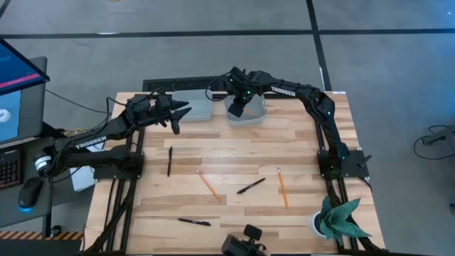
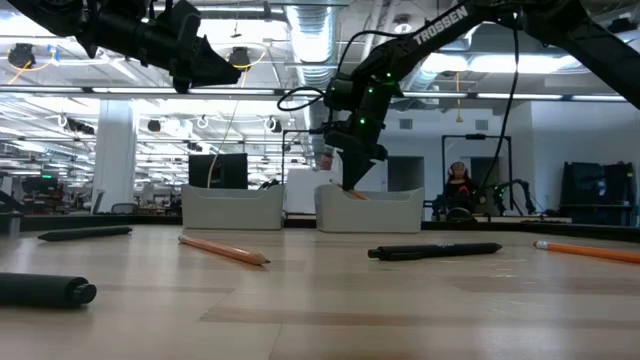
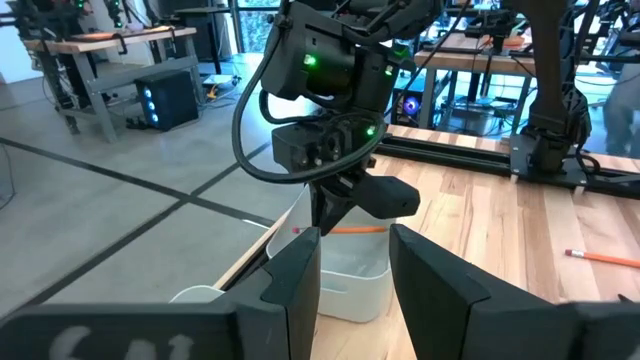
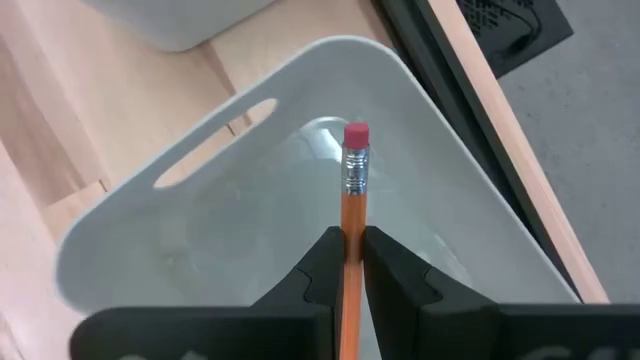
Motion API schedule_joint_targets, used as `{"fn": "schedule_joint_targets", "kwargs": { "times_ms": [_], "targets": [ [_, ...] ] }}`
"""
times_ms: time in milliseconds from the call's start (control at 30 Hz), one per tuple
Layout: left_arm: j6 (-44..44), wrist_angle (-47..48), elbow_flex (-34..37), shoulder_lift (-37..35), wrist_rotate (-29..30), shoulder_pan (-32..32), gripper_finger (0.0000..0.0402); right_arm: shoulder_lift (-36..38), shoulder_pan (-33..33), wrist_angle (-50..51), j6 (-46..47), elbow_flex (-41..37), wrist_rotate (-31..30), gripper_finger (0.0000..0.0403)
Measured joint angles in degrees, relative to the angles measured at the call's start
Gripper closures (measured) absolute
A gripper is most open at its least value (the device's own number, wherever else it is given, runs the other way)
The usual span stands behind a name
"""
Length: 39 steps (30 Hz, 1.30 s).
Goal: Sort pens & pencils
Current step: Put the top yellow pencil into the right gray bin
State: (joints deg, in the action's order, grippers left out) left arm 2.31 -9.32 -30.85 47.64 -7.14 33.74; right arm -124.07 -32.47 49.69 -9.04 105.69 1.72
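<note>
While the right gripper (image 4: 348,262) hangs over the right bin (image 1: 254,114) at the far edge of the table (image 1: 234,153), its jaws are pinched tight on an orange pencil (image 4: 352,215), whose pink eraser end points forward over the bin's pale interior. Seen from the low camera, that gripper (image 2: 352,178) dips just behind the bin's front wall (image 2: 368,210), with a little orange showing at the rim. To its left stands a second grey bin (image 1: 192,107), just beside the first.

Above and near the left bin, the left gripper (image 1: 179,114) hovers with its jaws partly apart and nothing between them; its wrist camera looks past its two dark fingers (image 3: 293,285) toward the right arm's gripper over the bin.

Spread across the bare wood nearer the front lie the other things. One black pen (image 1: 170,160) lies left of centre, pointing roughly near to far. A second pen (image 1: 251,185) lies slanted at centre right, and a third pen (image 1: 193,222) rests near the front edge. Two more orange pencils remain on the table: one pencil (image 1: 207,183) lies slanted in the middle, the other pencil (image 1: 282,188) lies on the right, running near to far. All are apart from one another.

A green plant (image 1: 340,219) sits at the table's near right corner.
</note>
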Motion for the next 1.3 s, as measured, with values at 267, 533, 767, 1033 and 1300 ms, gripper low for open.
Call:
{"fn": "schedule_joint_targets", "kwargs": {
  "times_ms": [267, 533, 767, 1033, 1300],
  "targets": [
    [-0.05, 2.22, -0.02, 0.0, 0.0, 0.0, 0.0287, 0.0, 0.22, -0.02, 0.0, 0.0, -0.09, 0.0344],
    [-1.06, 2.36, -0.02, -0.02, 0.0, 0.0, 0.0287, 0.0, 0.22, -0.02, 0.0, 0.0, -0.2, 0.0344],
    [-1.07, 2.36, -0.02, -0.02, 0.0, 0.0, 0.0287, 0.0, 0.22, -0.04, 0.0, 0.0, -0.22, 0.0344],
    [-1.06, 2.34, -0.01, -0.02, 0.0, 0.0, 0.0287, 0.0, 0.22, -0.04, 0.0, 0.0, -0.23, 0.0344],
    [-1.06, 2.34, -0.01, -0.02, 0.0, -0.01, 0.0287, 0.0, 0.22, -0.04, 0.0, 0.0, -0.22, 0.0344]
  ]
}}
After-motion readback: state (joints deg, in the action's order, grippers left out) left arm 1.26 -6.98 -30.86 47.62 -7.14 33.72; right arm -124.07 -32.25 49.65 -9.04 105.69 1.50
